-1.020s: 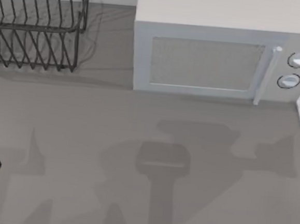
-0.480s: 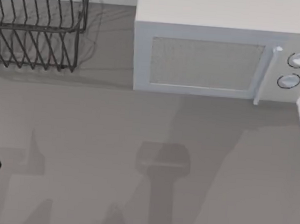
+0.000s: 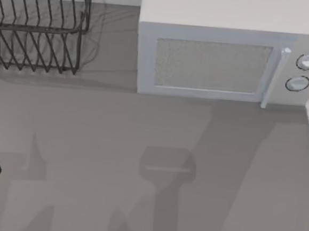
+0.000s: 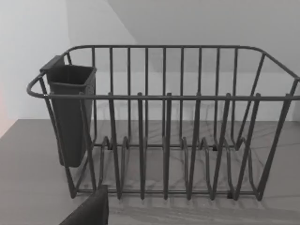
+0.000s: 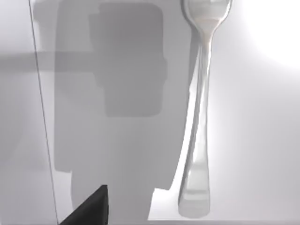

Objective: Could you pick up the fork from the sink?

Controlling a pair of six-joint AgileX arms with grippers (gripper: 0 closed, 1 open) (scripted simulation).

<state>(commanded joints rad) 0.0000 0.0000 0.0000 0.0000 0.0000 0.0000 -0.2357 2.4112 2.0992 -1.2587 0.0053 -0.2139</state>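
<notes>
1. Across the top view, the grey desk carries a microwave and a dish rack along its far edge. A long shadow slants from below the microwave's handle down toward the near edge. One second ago, a broad, ragged shadow lay in front of the microwave door instead.
2. The white microwave stands at centre-right with its door shut and two round knobs at its right end. It stands where it stood a second ago.
3. The dark wire dish rack sits at the desk's far left, also unmoved.
4. The pale sink holds the fork, which lies flat on its floor.
5. A dark utensil cup hangs on one end wall of the rack. What is inside it cannot be seen.
6. The fork is slim and shiny silver, and its long handle lies lengthwise in the right wrist view. Its tines cannot be made out.
7. The right end effector hovers above the sink, apart from the fork. Whether it is wide or narrow cannot be told.
8. The left end effector faces the rack from near the desk's left edge, and its state cannot be told either.
</notes>
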